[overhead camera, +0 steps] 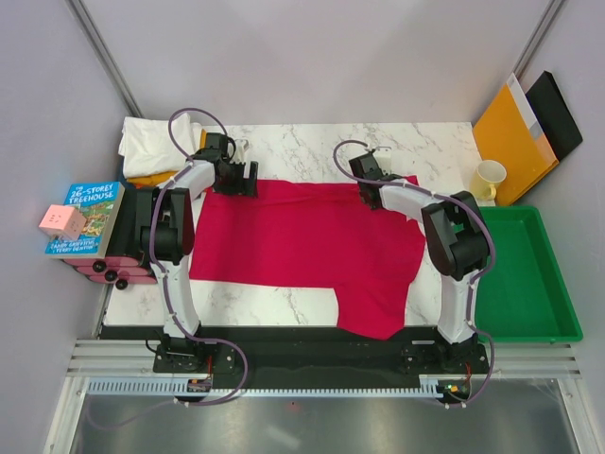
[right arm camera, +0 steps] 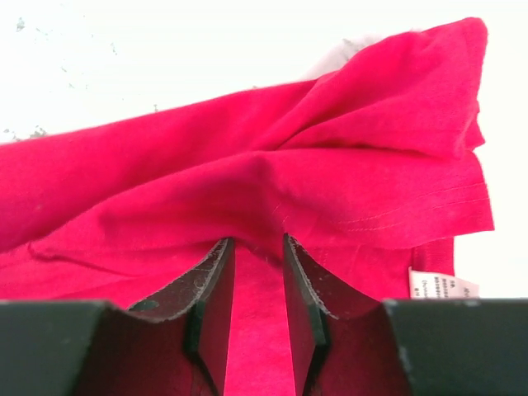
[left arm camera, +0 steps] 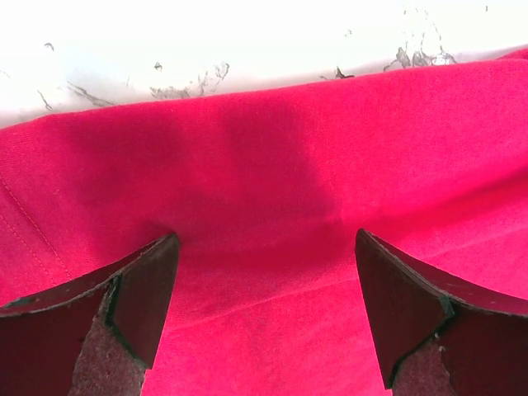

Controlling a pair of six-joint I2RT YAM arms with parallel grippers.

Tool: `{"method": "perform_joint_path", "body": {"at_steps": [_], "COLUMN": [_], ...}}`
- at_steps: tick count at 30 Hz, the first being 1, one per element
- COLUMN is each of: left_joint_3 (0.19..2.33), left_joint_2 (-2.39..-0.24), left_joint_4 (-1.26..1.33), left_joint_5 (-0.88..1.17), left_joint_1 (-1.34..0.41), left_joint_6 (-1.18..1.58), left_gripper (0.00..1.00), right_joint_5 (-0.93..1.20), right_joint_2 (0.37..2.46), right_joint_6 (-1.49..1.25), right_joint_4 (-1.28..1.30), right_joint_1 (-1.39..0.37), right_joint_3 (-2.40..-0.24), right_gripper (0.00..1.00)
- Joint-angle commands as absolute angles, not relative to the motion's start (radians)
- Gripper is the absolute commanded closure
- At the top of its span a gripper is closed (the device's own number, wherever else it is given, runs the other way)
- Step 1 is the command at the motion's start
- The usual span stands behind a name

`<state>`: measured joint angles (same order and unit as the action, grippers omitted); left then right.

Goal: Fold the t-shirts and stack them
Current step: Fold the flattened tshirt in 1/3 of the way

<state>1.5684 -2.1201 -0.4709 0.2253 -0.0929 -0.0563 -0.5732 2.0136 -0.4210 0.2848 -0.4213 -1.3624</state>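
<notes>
A large crimson red t-shirt lies spread across the marble table, one part hanging toward the front edge. My left gripper is open with its jaws wide apart on the shirt's far left edge, and red cloth fills the left wrist view. My right gripper is at the far right corner, closing on a bunched fold of the red t-shirt, whose label shows at the right. A white t-shirt lies on a yellow-orange one at the far left corner.
A stack of books with a pink cube stands at the left. A green tray is at the right, with a cream mug, an orange-yellow envelope and a black folder behind it.
</notes>
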Motion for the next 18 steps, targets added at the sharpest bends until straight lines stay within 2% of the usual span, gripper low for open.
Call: {"method": "perform_joint_path", "body": {"at_steps": [1, 6, 8, 9, 10, 18], "left_joint_3": [1.591, 1.595, 1.594, 1.594, 1.592, 1.588], "left_joint_2": [-2.164, -2.168, -2.166, -2.167, -2.166, -2.158], "left_joint_4": [-0.483, -0.483, -0.485, -0.483, -0.483, -0.486], "left_joint_5": [0.247, 0.245, 0.242, 0.241, 0.239, 0.244], "left_joint_1": [-0.087, -0.087, -0.087, -0.087, -0.087, -0.087], "left_joint_6": [-0.049, -0.052, -0.054, -0.058, -0.058, -0.054], "left_gripper": [0.06, 0.06, 0.06, 0.06, 0.06, 0.06], "right_joint_5": [-0.604, -0.597, -0.591, -0.591, -0.586, -0.578], "right_joint_2": [2.031, 2.043, 2.043, 2.04, 2.037, 1.938], "right_joint_6": [-0.411, -0.413, -0.414, -0.417, -0.417, -0.425], "right_joint_4": [0.275, 0.276, 0.275, 0.275, 0.275, 0.273], "right_joint_1": [-0.414, -0.407, -0.405, -0.405, -0.405, -0.443], "right_joint_3": [-1.405, -1.401, -1.397, -1.394, -1.391, -1.342], "right_gripper": [0.69, 0.8, 0.86, 0.95, 0.99, 1.0]}}
